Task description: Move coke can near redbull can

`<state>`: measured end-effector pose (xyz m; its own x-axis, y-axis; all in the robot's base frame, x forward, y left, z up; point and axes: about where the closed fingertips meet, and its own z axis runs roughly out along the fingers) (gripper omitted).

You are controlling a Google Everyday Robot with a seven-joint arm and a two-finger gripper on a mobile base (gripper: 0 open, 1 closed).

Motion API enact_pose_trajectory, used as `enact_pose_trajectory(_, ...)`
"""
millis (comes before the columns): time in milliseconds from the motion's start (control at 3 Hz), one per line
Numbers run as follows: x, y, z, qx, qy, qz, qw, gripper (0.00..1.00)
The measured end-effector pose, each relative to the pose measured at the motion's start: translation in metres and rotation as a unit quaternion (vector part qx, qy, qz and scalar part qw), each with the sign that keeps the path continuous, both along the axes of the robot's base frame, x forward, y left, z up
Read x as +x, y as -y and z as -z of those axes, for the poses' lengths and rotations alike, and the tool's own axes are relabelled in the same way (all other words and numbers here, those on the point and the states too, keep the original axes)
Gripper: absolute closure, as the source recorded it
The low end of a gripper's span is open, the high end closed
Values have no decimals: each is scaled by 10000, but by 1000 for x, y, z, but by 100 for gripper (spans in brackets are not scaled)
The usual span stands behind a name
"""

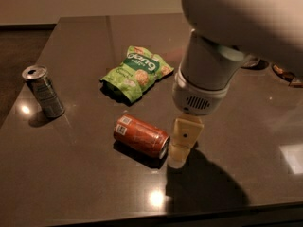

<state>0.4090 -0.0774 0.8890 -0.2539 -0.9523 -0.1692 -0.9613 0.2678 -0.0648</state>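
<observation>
The coke can (140,135), orange-red with a white label patch at its left end, lies on its side in the middle of the dark table (85,178). The redbull can (43,91), slim and silver-grey, stands upright near the table's left edge. My gripper (181,148) hangs from the big white arm (222,56), just to the right of the coke can's silver right end, low over the table. Only one pale yellowish finger (183,138) shows from this angle.
A green snack bag (138,71) lies behind the coke can, toward the middle back. The arm hides the back right of the table. A small dark object (286,74) shows at the right edge. The table's front edge runs along the bottom.
</observation>
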Motion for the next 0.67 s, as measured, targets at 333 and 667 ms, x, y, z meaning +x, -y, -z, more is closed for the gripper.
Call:
enact_pose_trajectory(333, -2, -36, 15, 131, -146, -130, 9997, 0)
enact_pose_trajectory(667, 4, -58, 24, 239, -185, -75, 9995, 0)
